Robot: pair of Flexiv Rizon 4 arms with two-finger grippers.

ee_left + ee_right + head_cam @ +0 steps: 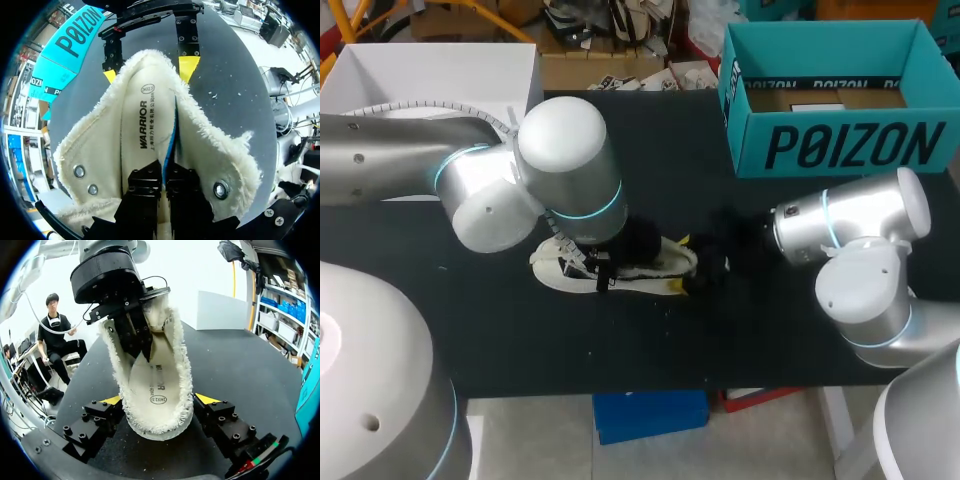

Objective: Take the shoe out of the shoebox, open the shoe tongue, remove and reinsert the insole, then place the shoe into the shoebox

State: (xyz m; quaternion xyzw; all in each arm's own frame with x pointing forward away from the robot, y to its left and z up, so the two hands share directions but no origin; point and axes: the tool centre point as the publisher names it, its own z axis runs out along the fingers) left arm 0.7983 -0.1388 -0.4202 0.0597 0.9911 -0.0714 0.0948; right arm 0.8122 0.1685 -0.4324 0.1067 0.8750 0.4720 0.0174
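A white box sits at the far left corner of the bench. My left arm comes in over the shoe, which lies mid-bench with its toe to the left and its fleece lining spread wide. My left jaws are down inside it, pinched together on the edge of the insole, whose blue underside shows. My right jaws are clamped on the heel, one yellow tip on each side. Beyond my right arm, the teal shoebox stands open at the far right.
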